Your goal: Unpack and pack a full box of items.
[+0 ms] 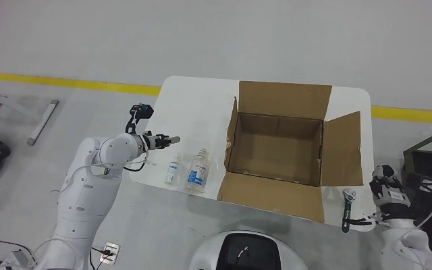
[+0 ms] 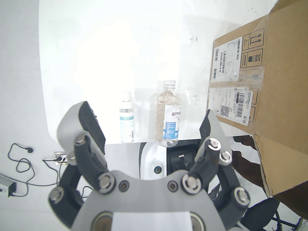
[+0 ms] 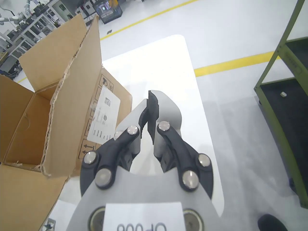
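The cardboard box (image 1: pixel 273 155) sits open on the right half of the white table (image 1: pixel 196 101), a smooth slab with rounded corners. Its four flaps are folded outward, and the plain brown floor and walls show inside. In the left wrist view the box (image 2: pixel 264 85) has a matte corrugated side with white printed labels under a strip of glossy clear tape. In the right wrist view the box (image 3: pixel 60 85) has a flap with a ragged, torn edge.

Left of the box, near the table's edge closest to the robot, two bottles are side by side and just apart. One is a slim spray bottle (image 1: pixel 172 170) with a white pump top and a pale label. The other is a wider clear plastic bottle (image 1: pixel 198 171) with ribbed shoulders, a blue and white label and a clear cap. They lie on their sides.

The left gripper (image 1: pixel 172 140) hangs above the table's left part, beyond the bottles and apart from them. Its jaws are spread wide with nothing between them, and each grey metal finger carries a ribbed black rubber pad (image 2: pixel 90 121).

The right gripper (image 3: pixel 148 111) is over the table's near right corner, beside the box. Its serrated black pads are pressed together and hold nothing.

A hand tool (image 1: pixel 347 210) with a dark green handle and a silvery head lies at the table's near right corner, beside the box's right flap.
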Motion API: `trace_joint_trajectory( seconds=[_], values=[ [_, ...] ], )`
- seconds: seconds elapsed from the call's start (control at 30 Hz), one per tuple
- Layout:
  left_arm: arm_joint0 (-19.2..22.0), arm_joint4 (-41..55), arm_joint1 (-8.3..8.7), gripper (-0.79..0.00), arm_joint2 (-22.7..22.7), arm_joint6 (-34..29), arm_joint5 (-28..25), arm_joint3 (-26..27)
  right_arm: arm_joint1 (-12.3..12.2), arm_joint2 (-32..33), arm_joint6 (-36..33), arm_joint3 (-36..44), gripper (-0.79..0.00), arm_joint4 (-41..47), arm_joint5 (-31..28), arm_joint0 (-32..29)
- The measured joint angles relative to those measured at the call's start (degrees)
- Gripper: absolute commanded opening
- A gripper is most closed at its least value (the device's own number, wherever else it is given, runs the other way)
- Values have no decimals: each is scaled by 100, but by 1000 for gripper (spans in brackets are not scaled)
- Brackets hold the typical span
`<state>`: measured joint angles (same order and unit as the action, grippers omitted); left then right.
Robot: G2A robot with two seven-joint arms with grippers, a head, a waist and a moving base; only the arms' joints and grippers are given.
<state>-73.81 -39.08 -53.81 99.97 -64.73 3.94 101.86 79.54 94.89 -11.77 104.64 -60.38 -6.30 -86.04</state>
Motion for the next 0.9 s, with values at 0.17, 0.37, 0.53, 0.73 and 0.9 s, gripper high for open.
trace_joint_trajectory(
  seconds=[0.17,0.37,0.53,0.73,0.9],
  values=[
    [0,0,0,0,0,0,0,0,-27,-85,724,-332,-785,-373,-317,282],
    [0,0,0,0,0,0,0,0,-77,-100,1436,-352,-785,-1066,-527,369],
    [0,0,0,0,0,0,0,0,-76,-98,1446,-356,-785,-1046,-519,367],
    [0,0,0,0,0,0,0,0,-76,-98,1446,-356,-785,-1048,-519,367],
    [-6,19,-3,0,-61,243,-138,103,-76,-98,1446,-356,-785,-1048,-519,367]
  ],
)
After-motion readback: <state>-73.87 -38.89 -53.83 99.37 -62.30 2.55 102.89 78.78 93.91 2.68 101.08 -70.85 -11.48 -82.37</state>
